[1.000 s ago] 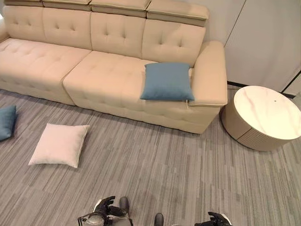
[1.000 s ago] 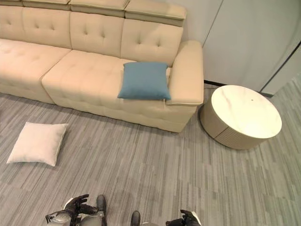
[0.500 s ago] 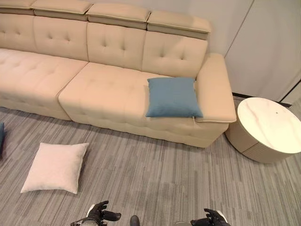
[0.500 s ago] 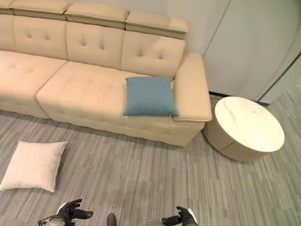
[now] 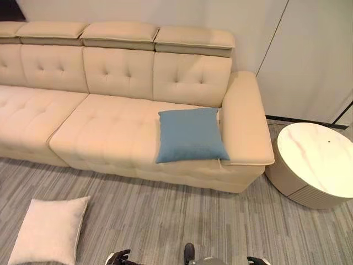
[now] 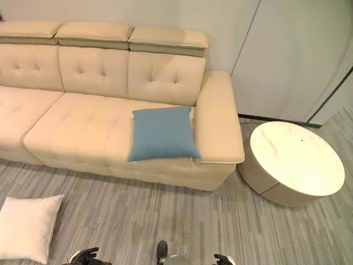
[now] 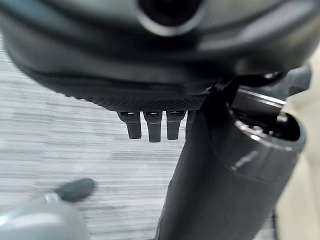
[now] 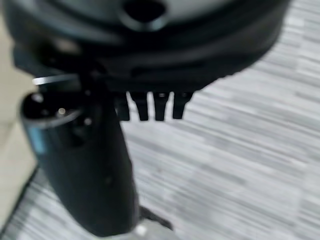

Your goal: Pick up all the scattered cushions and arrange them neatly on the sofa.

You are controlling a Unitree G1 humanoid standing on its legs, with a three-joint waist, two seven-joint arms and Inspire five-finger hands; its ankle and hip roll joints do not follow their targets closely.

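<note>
You are between picks: both hands hang empty over the grey floor [image 5: 165, 221], fingers relaxed, left hand [image 7: 155, 125], right hand [image 8: 150, 107]. One blue cushion [image 5: 189, 134] already lies on the sofa [image 5: 105, 127], touching its right armrest. The white cushion [image 5: 47, 232] lies on the floor to your left; judged next, walk on toward the blue cushion on the sofa. The white cushion's lower edge is cut off by the frame.
</note>
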